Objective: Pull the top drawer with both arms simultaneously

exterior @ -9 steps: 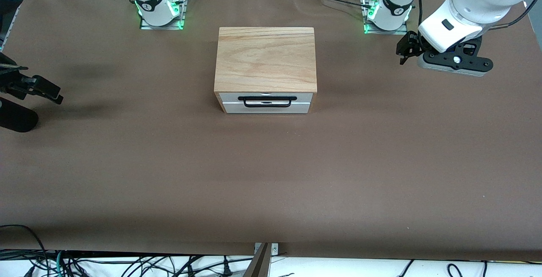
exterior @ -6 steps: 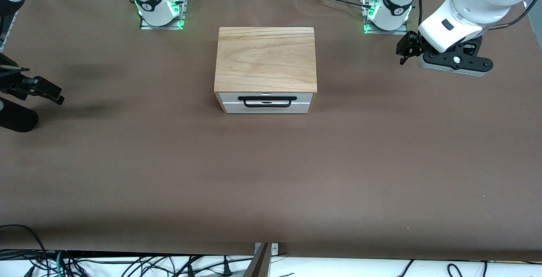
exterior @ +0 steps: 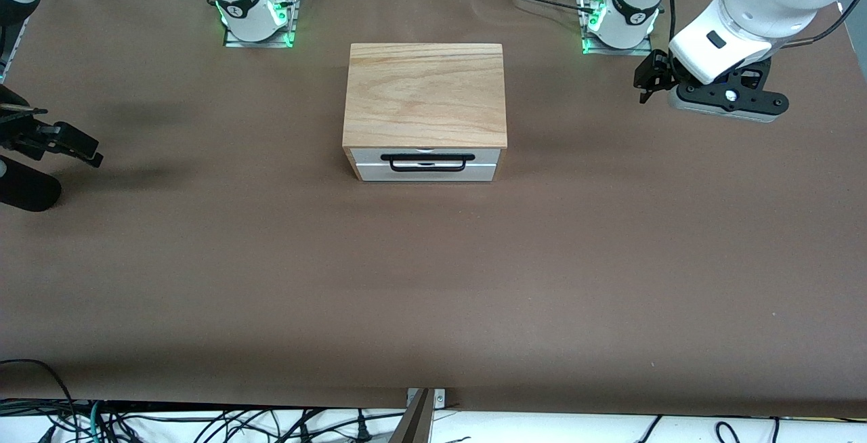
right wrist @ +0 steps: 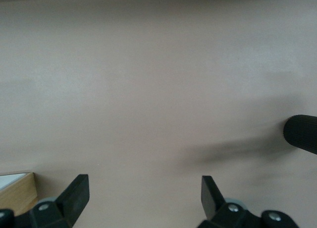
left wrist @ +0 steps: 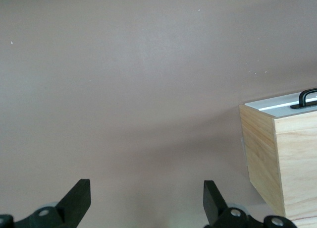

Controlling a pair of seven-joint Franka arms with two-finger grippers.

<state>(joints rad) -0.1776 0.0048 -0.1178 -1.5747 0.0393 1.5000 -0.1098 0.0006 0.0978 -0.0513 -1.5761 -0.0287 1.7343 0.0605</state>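
I've got the cabinet (exterior: 425, 94) sitting mid-tabletop (exterior: 433, 280) between the two arm bases, and its top drawer (exterior: 425, 155) is pushed fully in, its black handle (exterior: 427, 158) facing the front camera, so I can't see anything inside it. My left claw (left wrist: 147, 208) hangs over bare tabletop toward the left arm's end, well apart from the cabinet, fingers spread wide and empty. My right claw (right wrist: 143, 205) hangs over the right arm's end, likewise spread and holding nothing.

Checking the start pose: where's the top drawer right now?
Front view: the top drawer sits shut in the wooden cabinet mid-table, between the two arm bases, its black handle facing the front camera.
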